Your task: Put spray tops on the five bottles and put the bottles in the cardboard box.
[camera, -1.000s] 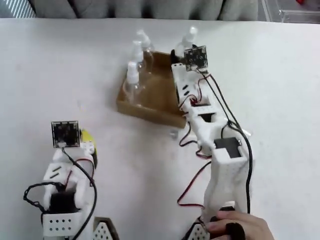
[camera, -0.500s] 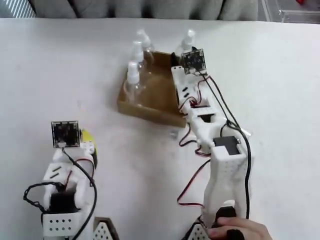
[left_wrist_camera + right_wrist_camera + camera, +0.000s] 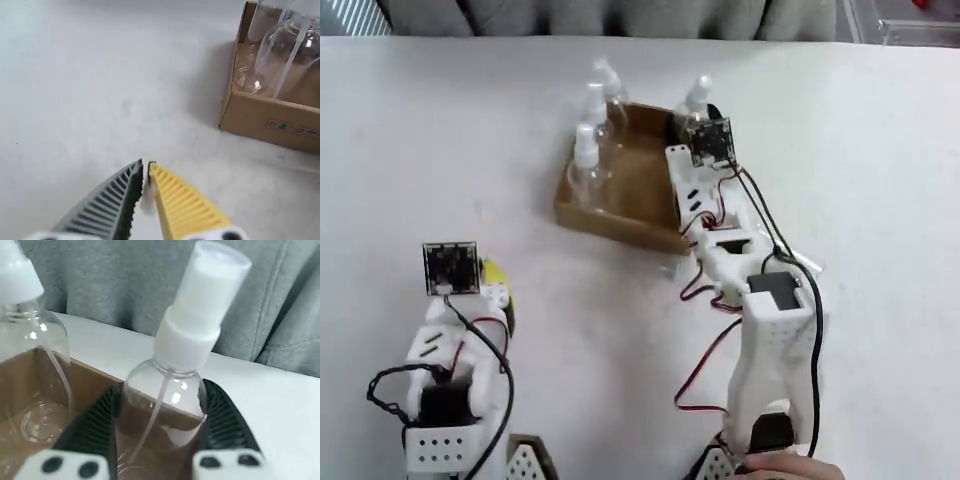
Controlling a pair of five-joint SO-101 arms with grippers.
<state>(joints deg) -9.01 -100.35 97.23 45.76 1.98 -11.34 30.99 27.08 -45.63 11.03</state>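
My right gripper's fingers (image 3: 227, 417) are ribbed black plastic; the bottle (image 3: 162, 412) is clear, glossy plastic with a matt white spray top (image 3: 200, 315). The box (image 3: 260, 117) is matt brown cardboard.

The high camera hangs fixed above the surface (image 3: 880, 150) and looks steeply down, with the cardboard box (image 3: 620, 228) toward the far side. The left wrist camera sits low and close to the surface, peering out past the left gripper (image 3: 146, 167) at a corner of the box. The right wrist camera is pressed up near a bottle (image 3: 175, 370) inside the right gripper (image 3: 162, 390), facing level over the box rim toward grey fabric (image 3: 125, 285). All three views take in the box.
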